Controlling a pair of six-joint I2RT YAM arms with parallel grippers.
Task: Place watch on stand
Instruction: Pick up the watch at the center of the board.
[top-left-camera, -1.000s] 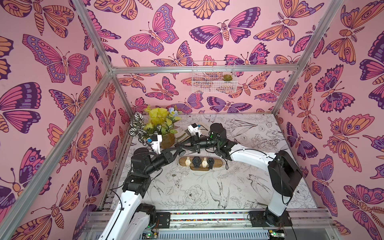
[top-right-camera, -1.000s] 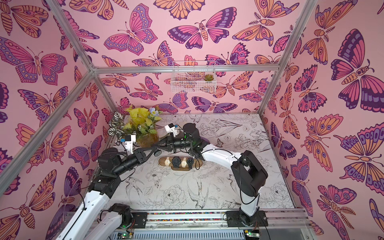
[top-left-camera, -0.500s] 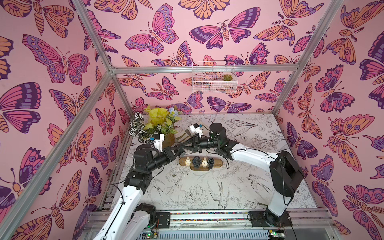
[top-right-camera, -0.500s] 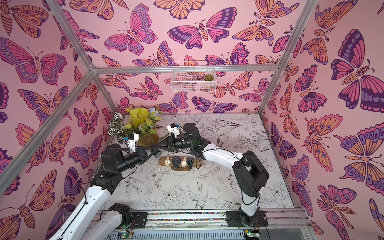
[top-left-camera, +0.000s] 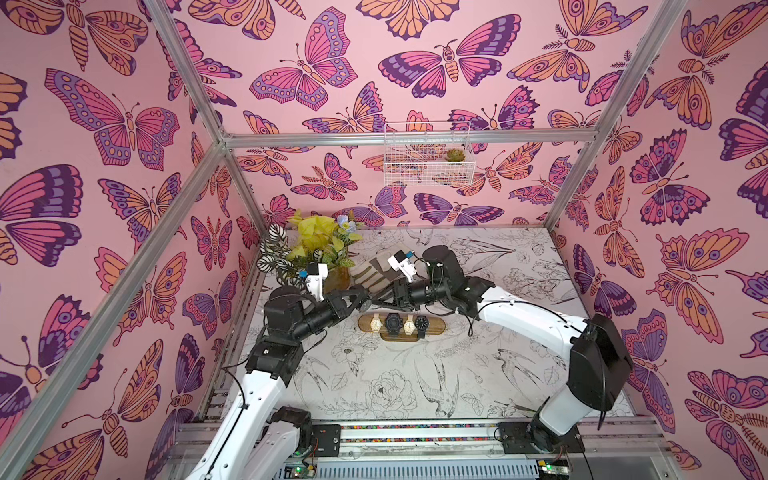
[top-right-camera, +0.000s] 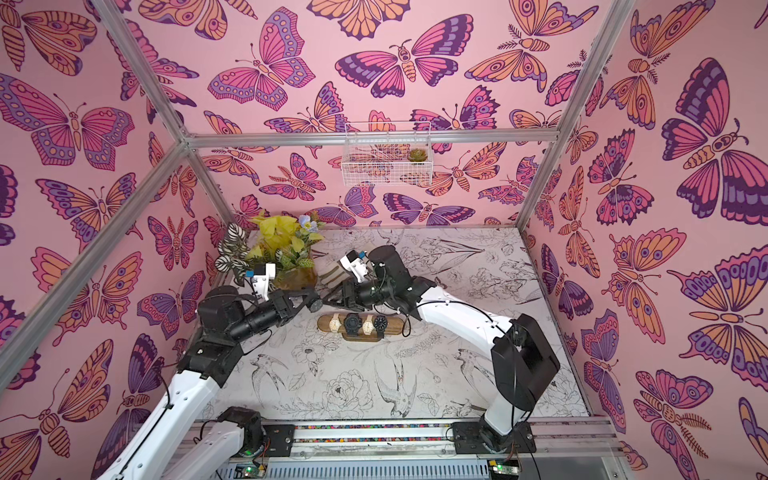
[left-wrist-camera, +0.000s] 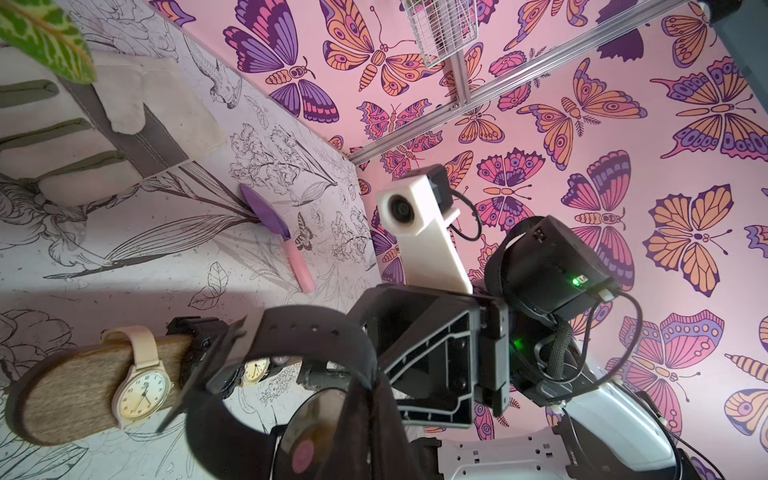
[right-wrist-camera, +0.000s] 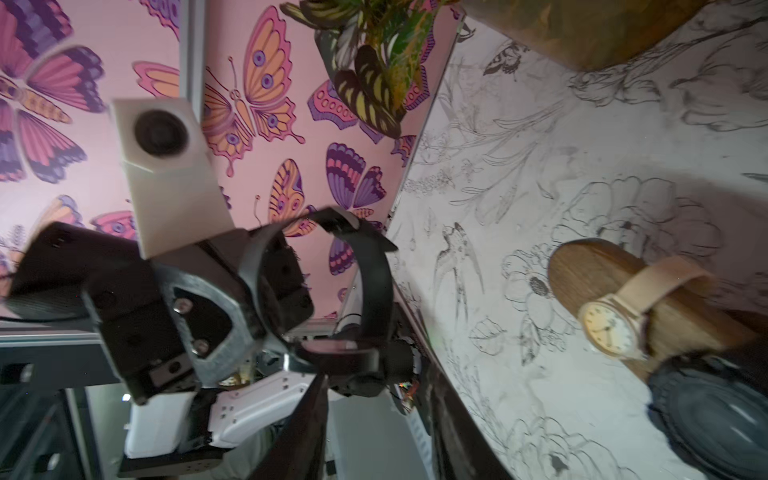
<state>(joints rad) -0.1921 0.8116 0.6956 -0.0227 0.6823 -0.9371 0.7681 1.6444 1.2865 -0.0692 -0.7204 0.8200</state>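
The stand (top-left-camera: 434, 326) is a long wooden bar on the table, seen in both top views, with several watches strapped round it. Just above its left end my two grippers meet tip to tip. My left gripper (top-left-camera: 360, 303) is shut on the strap of a black watch (top-left-camera: 366, 307). In the left wrist view the black watch's strap loop (left-wrist-camera: 316, 328) arches in front of the stand (left-wrist-camera: 70, 390), the case below it. My right gripper (right-wrist-camera: 376, 415) stands open, its fingers (right-wrist-camera: 309, 419) apart on either side, short of the watch (right-wrist-camera: 374, 286).
A potted plant (top-left-camera: 320, 249) and a beige and grey work glove are just behind the grippers. A purple and pink garden trowel lies on the table behind the stand. A wire basket (top-left-camera: 428, 153) hangs on the back wall.
My left gripper has shut on the black watch's strap. My right gripper, shut a second ago, has opened its jaws and let go. Both arms stay close together over the stand's left end.
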